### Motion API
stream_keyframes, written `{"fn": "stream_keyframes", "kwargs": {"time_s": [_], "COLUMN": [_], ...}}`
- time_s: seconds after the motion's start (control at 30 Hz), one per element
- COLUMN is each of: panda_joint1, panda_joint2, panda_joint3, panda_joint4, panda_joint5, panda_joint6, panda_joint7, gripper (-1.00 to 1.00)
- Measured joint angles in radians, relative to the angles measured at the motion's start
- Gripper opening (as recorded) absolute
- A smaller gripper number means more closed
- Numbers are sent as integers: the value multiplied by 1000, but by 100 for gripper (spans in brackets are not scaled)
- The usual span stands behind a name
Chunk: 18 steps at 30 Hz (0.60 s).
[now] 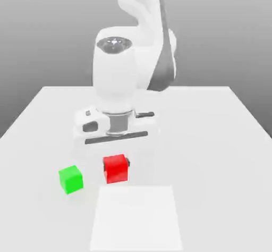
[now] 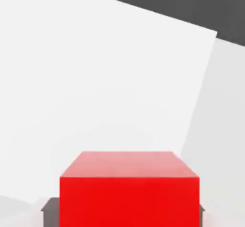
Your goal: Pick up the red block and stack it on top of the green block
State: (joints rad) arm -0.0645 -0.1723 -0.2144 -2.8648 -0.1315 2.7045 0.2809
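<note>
Red block [image 2: 129, 192] — fingertips (dark) half-hidden.

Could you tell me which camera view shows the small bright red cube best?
The hand view: the small bright red cube looms close, its top and one side face plain. The exterior view shows it small, held in the gripper above the white table, beside the small bright green cube.

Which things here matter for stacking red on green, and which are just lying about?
Part of the job:
- red block
- green block
- gripper, holding the red block

Just lying about:
- brighter white square patch on the table
</note>
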Motion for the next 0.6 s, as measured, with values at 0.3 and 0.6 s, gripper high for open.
{"fn": "stream_keyframes", "kwargs": {"time_s": [0.3, 0.6], "panda_joint1": [-119, -24], "panda_joint2": [-70, 35], "panda_joint3": [-217, -268], "panda_joint4": [-50, -51], "panda_joint5": [-66, 116], "panda_joint6": [-28, 45], "panda_joint7": [-408, -544], "gripper": [-100, -100]}}
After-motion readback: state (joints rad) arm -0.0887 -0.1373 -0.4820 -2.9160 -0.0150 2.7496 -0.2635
